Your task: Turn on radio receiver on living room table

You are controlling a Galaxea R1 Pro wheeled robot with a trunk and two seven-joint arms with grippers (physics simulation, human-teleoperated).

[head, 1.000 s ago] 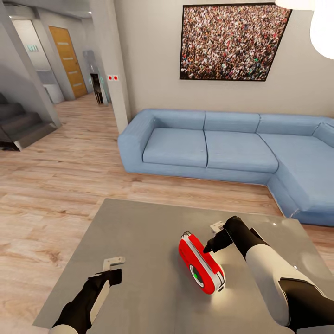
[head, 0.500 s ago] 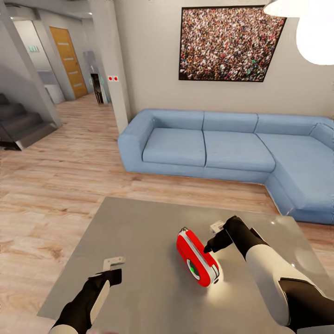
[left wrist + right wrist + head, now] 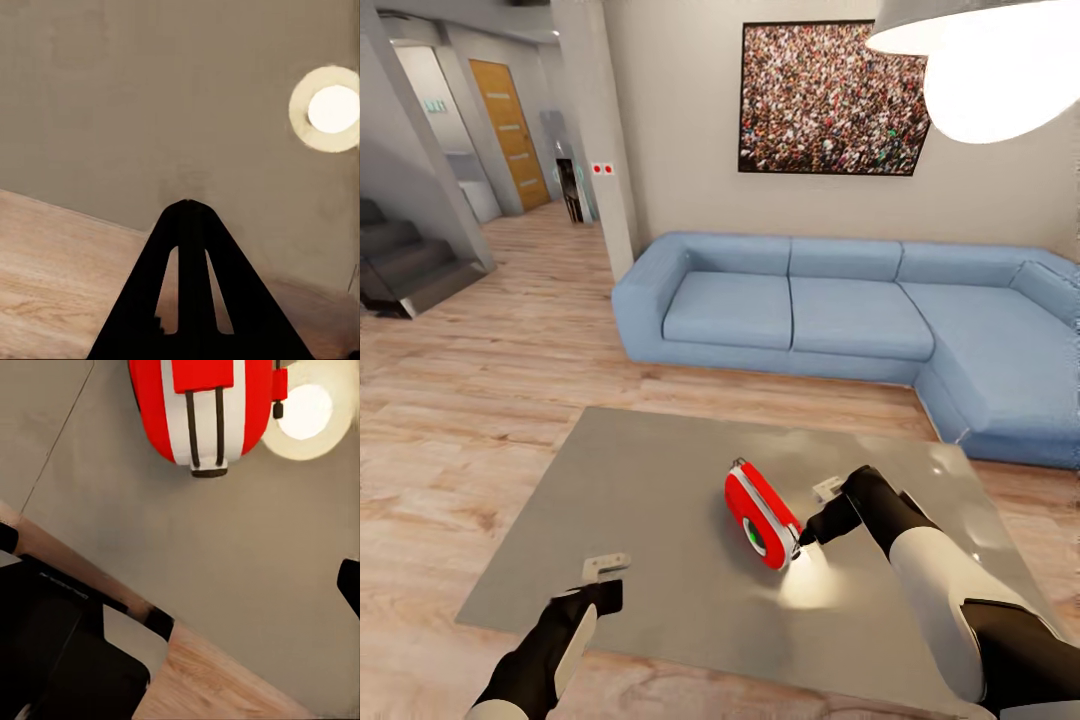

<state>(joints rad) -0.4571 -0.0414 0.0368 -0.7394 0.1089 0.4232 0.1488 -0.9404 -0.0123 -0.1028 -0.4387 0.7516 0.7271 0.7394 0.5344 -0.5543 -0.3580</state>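
The red radio receiver (image 3: 760, 513) with a white-silver rim stands tilted on the glossy grey table (image 3: 640, 520), and a round dial on its face glows green. My right gripper (image 3: 817, 510) is open just right of it, with its dark fingertip close to the radio's near end; I cannot tell whether they touch. In the right wrist view the radio (image 3: 199, 412) lies ahead of the gripper (image 3: 178, 560), whose fingers (image 3: 349, 583) are spread wide with nothing between them. My left gripper (image 3: 603, 578) hovers over the table's near left part, its fingers (image 3: 187, 225) shut together on nothing.
A long light-blue corner sofa (image 3: 810, 320) stands beyond the table, under a framed crowd picture (image 3: 830, 100). A white pendant lamp (image 3: 990, 70) hangs at the upper right and reflects on the tabletop. A pillar (image 3: 595, 130), stairs (image 3: 400, 260) and a wooden door (image 3: 508, 130) lie to the left, across wood floor.
The whole view has shifted: the camera has pulled back and the table's near edge has come into sight. The radio now lies farther up-left of my right fingertip. Both arms hold their pose.
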